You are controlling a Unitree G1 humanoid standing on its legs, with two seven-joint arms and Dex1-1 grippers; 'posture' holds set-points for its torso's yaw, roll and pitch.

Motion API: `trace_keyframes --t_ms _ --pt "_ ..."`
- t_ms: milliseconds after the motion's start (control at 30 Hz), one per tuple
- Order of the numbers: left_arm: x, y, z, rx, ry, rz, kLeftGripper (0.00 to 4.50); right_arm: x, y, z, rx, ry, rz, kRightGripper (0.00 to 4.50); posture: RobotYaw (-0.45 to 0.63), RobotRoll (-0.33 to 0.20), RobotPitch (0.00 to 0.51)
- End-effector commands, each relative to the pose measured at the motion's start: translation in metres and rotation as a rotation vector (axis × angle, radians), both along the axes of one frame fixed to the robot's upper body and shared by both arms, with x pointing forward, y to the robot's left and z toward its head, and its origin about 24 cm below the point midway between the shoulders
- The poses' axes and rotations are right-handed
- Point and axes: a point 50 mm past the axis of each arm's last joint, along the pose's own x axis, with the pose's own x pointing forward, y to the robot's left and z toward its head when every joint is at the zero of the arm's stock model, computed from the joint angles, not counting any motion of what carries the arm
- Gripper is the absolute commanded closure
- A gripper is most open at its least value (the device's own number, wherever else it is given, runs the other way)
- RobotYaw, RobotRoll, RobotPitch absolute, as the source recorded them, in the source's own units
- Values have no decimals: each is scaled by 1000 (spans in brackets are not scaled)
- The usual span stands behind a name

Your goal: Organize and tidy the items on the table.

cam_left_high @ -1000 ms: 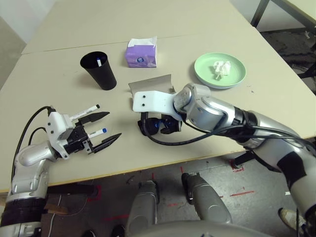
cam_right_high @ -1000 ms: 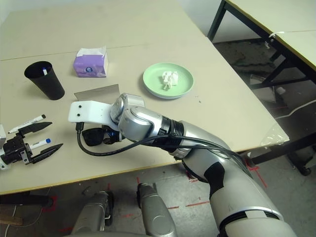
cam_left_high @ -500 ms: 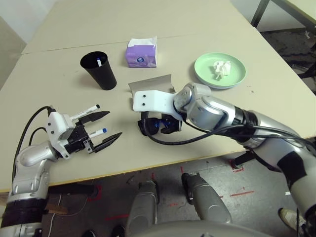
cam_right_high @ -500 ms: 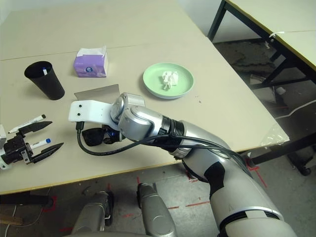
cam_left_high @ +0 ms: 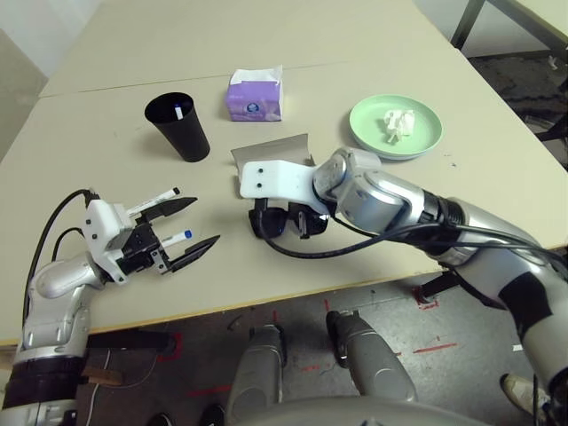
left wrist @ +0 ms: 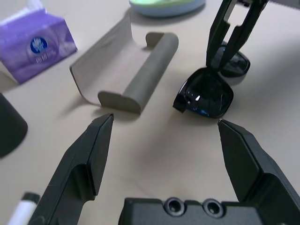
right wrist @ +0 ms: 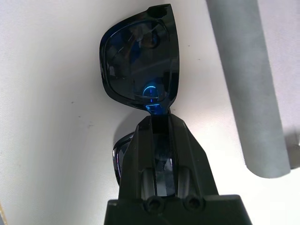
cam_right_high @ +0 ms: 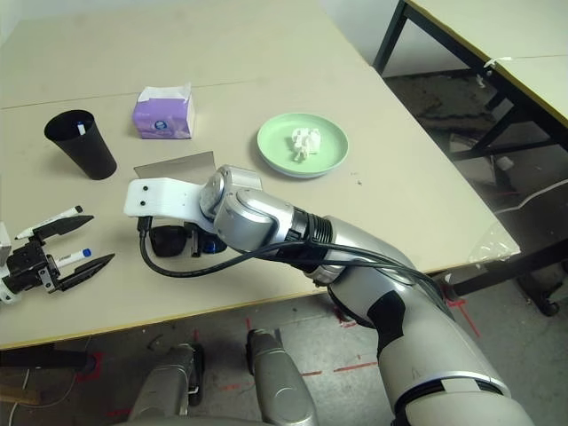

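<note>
a dark-legged table [cam_right_high: 497, 53] stands on the grey floor [cam_right_high: 461, 115] with red tape marks [cam_left_high: 432, 348].

On the table [cam_left_high: 497, 191], the sunglasses [cam_left_high: 271, 222] lie near the middle, with the open glasses case [cam_left_high: 275, 151] just behind them. The tissue box [cam_left_high: 255, 98] stands farther back, the cup [cam_left_high: 177, 127] to its left with one marker [cam_left_high: 179, 113] inside. The plate [cam_left_high: 422, 138] sits far right, holding the crumpled tissue [cam_left_high: 397, 122]. Two markers [cam_left_high: 151, 201] lie by the left gripper.
</note>
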Motion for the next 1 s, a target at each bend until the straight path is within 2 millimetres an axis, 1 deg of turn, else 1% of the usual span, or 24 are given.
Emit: trace_keyframes --t_ms 33,200,267,333,400,533,667,800,900,1000 --pt "-1 0 0 2 3 -1 0 3 -4 2 16 -5 -19 4362 -110 0 182" --pt "0 0 -2 1 8 1 0 2 -5 4 12 0 -10 4362 -112 0 182" --pt "0 0 -3 0 9 3 0 2 -7 9 -13 -27 15 4363 -115 0 179" --pt "0 1 -3 -1 11 7 0 1 -7 20 -27 -61 52 4362 -115 0 179" --pt "0 1 -4 -1 16 8 0 -1 -2 36 -35 -118 116 4363 -120 0 177" --pt "0 3 -5 -1 18 13 0 0 6 52 -47 -192 204 4362 -114 0 174" --pt "-2 4 -4 -1 16 19 0 14 19 62 -44 -276 249 4362 -105 0 173" --pt "-4 3 -4 -2 15 24 0 30 33 61 -36 -340 284 4362 -89 0 178" --pt "-6 3 -4 -2 15 30 0 42 37 58 -49 -373 298 4362 -81 0 182" --pt "-8 4 -3 0 19 37 0 56 37 60 -64 -406 287 4362 -75 0 189"
